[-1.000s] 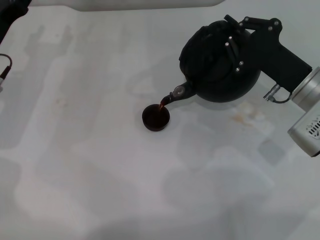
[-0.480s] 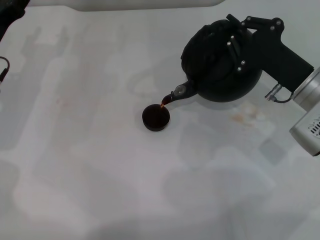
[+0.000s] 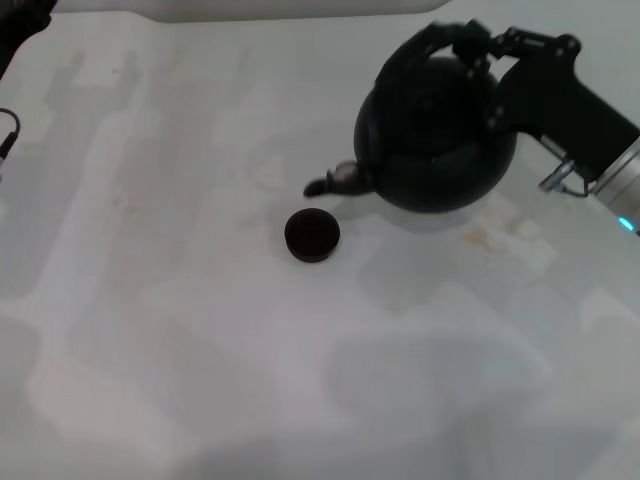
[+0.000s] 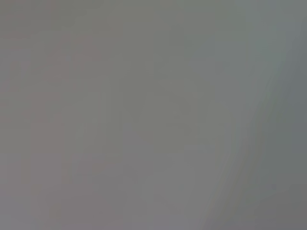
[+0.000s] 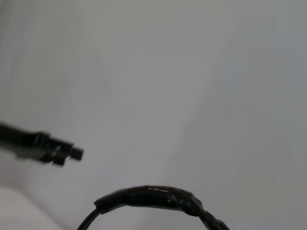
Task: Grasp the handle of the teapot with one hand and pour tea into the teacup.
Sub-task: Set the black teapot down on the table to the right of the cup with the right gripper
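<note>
Right tool clamped on the handle.
I see the teapot upright, its spout beside the teacup.

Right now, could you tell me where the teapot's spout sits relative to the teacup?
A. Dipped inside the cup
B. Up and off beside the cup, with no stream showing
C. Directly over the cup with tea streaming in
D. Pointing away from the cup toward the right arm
B: in the head view the teapot, held by its handle in the right tool, has its spout clear of the teacup, with no tea falling.
</note>
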{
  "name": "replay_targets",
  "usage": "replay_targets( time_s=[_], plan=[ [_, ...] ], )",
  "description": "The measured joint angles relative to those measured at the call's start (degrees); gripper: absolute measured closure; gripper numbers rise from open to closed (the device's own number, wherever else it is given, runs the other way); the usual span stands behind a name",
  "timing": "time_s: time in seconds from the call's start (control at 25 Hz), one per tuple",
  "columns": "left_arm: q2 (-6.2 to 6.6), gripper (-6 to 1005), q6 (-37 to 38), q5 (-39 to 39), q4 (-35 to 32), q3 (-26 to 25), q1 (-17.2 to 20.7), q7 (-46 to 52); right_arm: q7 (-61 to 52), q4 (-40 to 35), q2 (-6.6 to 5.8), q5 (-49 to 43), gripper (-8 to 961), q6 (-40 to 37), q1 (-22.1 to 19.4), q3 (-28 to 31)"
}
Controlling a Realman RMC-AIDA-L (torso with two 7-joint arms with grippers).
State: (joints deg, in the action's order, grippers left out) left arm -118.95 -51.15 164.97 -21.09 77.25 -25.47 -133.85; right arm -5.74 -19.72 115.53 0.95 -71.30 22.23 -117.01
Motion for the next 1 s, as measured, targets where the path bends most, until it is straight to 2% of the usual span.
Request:
replay_targets(
  time_s=[0.2,0.4,0.72,1.0],
  plan=[
    [0.00,225,-0.29,0.15,-0.05,0.00,0.07,0.00,-11.26,0.81,0.07,6.81,833,-0.33,-0.40,0.11],
    [-0.03,225,-0.79,0.40,-0.31,-0.08,0.25,0.00,-15.23,4.76,-0.06,9.84,825,-3.92,-2.63,0.25],
    [-0.18,225,-0.41,0.44,0.03,0.17,-0.03,-0.30,-16.90,8.94,-0.15,9.79,812,-7.67,-6.42,0.42],
    [-0.14,224,-0.65,0.44,0.14,0.27,-0.11,-0.15,-16.94,10.68,-0.09,9.29,801,-8.66,-7.81,-2.05]
  ],
)
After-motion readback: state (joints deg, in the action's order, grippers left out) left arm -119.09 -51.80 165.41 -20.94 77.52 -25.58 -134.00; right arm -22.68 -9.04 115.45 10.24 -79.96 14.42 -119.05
